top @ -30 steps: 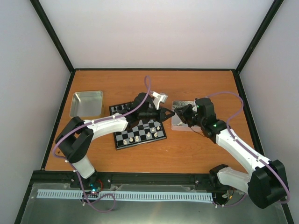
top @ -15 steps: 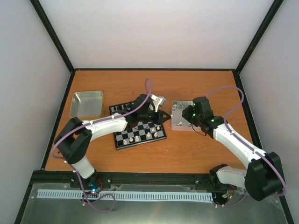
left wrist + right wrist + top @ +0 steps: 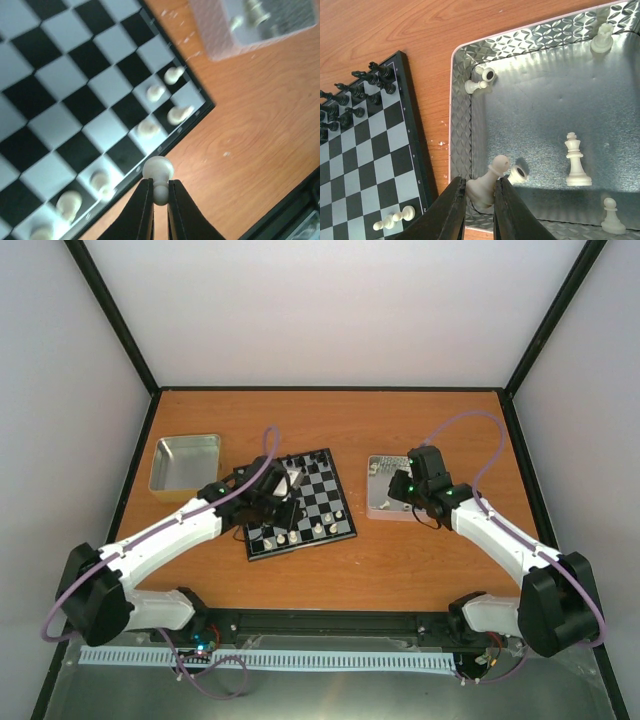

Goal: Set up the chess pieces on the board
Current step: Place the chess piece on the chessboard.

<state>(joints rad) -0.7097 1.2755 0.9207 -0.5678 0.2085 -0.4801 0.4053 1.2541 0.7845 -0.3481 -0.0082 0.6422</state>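
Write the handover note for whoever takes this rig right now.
Left gripper: shut on a white pawn above the board, at its near edge.
Right gripper: holding a white piece over the tray wall.
Done: several white pieces stand on the board, plus a toppled one.
Left: place both held pieces, then the king and others in the tray.

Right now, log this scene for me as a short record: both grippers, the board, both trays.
left gripper: shut on a white pawn, by the board edge
right gripper: holding a white piece, at the right tray wall
board rows: black pieces on one side, white pieces part-filling the other
right tray contents: loose pieces, some upright, some lying
left tray: no pieces visible
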